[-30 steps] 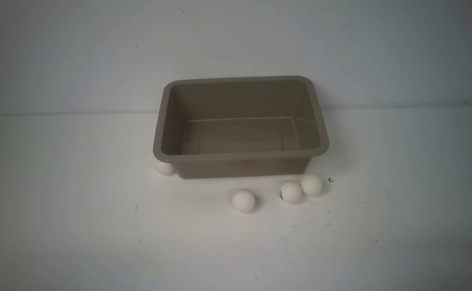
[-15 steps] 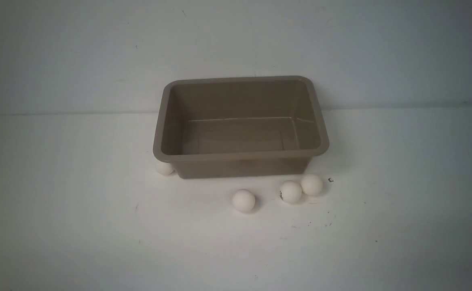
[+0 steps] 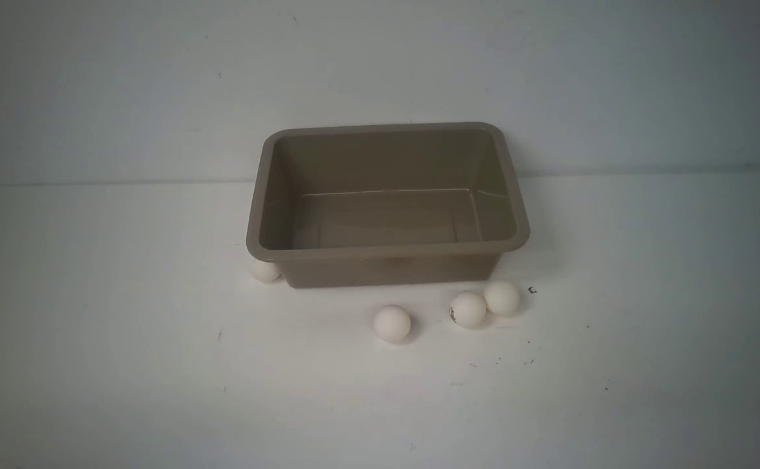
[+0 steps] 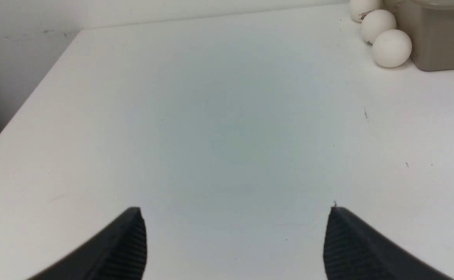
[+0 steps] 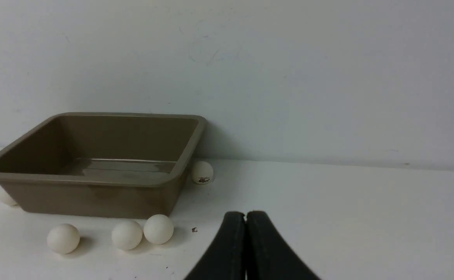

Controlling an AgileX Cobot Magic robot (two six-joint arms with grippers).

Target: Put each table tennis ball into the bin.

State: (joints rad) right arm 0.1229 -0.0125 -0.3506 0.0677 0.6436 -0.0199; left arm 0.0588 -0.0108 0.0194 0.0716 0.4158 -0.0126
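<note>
The grey-brown bin stands mid-table by the back wall, and no ball shows inside it. Several white table tennis balls lie on the table around it. One ball is tucked at its front left corner, one lies in front, and a marked ball touches another at the front right. Neither gripper shows in the front view. My left gripper is open over bare table, far from three balls beside the bin. My right gripper is shut and empty, high above the table.
A white wall rises directly behind the bin. The table's edge runs along one side in the left wrist view. Another marked ball lies behind the bin's far corner. Small dark specks dot the tabletop.
</note>
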